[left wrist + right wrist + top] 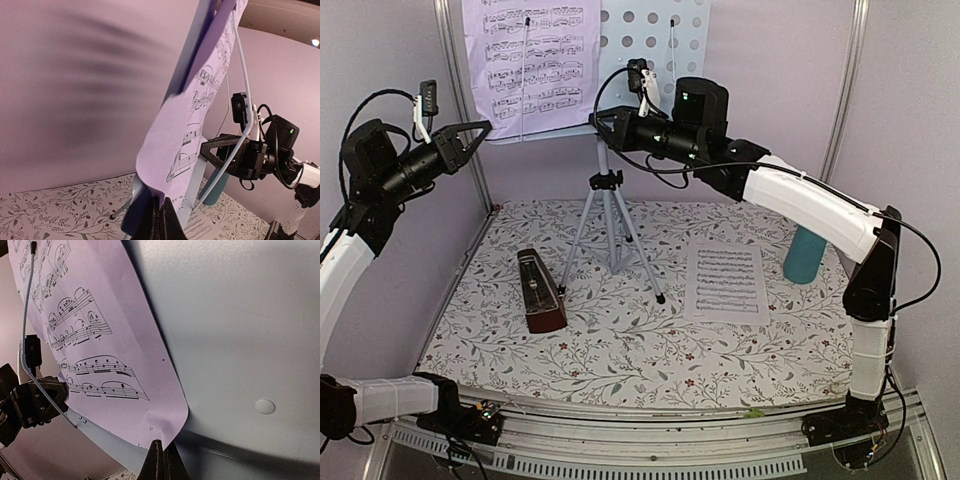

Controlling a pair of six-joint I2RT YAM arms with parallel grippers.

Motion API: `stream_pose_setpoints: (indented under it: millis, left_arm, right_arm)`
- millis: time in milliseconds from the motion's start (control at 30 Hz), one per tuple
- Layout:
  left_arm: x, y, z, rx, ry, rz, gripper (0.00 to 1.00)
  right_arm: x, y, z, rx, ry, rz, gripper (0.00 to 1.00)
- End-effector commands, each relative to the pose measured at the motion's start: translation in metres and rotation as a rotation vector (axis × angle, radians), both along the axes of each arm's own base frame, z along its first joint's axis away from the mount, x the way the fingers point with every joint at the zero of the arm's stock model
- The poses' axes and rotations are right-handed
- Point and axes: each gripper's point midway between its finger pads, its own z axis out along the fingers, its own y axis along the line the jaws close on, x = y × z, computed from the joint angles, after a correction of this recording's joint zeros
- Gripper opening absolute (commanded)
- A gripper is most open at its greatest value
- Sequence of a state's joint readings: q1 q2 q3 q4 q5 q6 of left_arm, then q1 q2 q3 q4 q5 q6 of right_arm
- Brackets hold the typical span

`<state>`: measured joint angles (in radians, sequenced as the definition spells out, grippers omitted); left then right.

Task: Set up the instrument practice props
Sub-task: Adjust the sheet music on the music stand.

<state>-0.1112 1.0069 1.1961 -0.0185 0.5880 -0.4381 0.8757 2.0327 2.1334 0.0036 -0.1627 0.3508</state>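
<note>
- Music stand [656, 40]: top cut off in the overhead view.
- Left gripper [158, 214] and right gripper [161, 456], fingers pressed together, pinch the hung sheet-music page [530, 65] by its lower corners.
- Metronome [541, 293] stands on the tabletop [620, 360].

We find the cell closed in by plain pale-lilac walls [780, 80] at the back and on both sides, with silver aluminium posts [460, 100] standing at the back corners. The table [620, 350] is covered by a white cloth printed with grey leaves and small dark-red flowers, and a slotted metal rail [650, 462] runs along its near edge. Lighting is soft and even; from the left wrist we note a beige ceiling [280, 15] with one small bright lamp [314, 43].
</note>
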Motion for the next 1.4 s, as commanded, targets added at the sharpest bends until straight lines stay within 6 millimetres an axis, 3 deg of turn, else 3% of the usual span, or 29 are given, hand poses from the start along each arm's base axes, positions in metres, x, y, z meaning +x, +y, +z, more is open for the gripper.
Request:
stream_pose_setpoints:
  millis: [0,567,767,1233,1367]
  left_arm:
    - [-0.006,0.000,0.019,0.000,-0.061,0.011,0.00]
    - [-0.006,0.000,0.015,0.000,-0.053,0.012,0.00]
    - [-0.010,0.004,0.015,0.000,-0.053,0.030,0.09]
    - [-0.017,0.012,0.015,0.002,-0.056,0.083,0.19]
    - [-0.023,0.012,0.018,-0.005,-0.073,0.080,0.23]
  right_arm:
    - [0.011,-0.012,-0.013,-0.032,0.032,-0.045,0.00]
    - [0.010,-0.016,-0.017,-0.041,0.040,-0.054,0.00]
    - [0.006,-0.018,-0.011,-0.034,0.030,-0.050,0.02]
    - [-0.007,-0.029,0.002,-0.026,0.013,-0.045,0.18]
    - [-0.014,-0.034,0.000,-0.031,0.012,-0.045,0.31]
